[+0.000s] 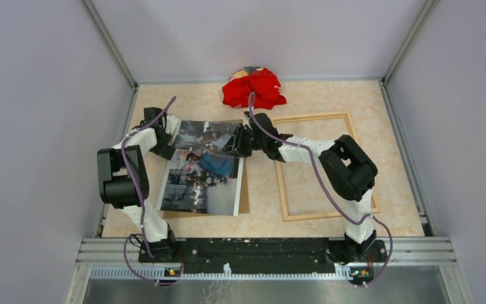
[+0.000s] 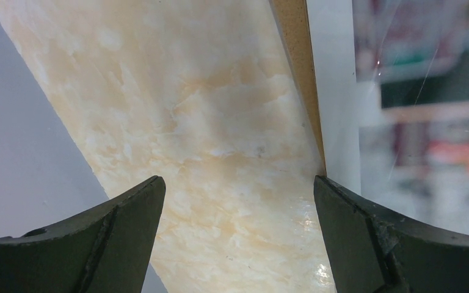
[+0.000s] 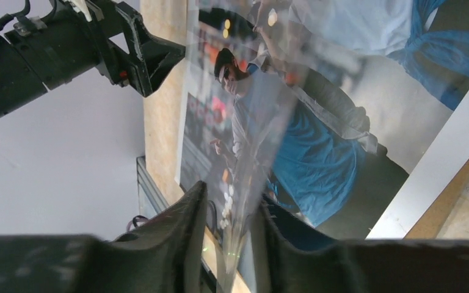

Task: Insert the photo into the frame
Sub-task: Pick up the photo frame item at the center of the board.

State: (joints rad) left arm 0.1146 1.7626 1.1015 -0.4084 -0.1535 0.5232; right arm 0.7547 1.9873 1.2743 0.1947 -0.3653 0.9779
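A red cloth (image 1: 254, 87) lies at the table's (image 1: 316, 104) far edge, a clear sheet (image 3: 250, 134) raised over a brown board (image 1: 245, 199).

The large rectangular glossy photo (image 1: 202, 171) shows people in blue, dark and white tones, with small spots of red and orange, inside a thin white border. To its right, the thin rectangular wooden picture frame (image 1: 319, 216) is a pale, light wood colour. The flat backing board (image 1: 245, 201) is plain brown. The surface (image 1: 190, 101) is cream with a beige marbled pattern. On the far side, the crumpled cloth (image 1: 254, 87) is bright red. The left gripper (image 2: 238, 180) and the right gripper (image 3: 229, 201) are black.
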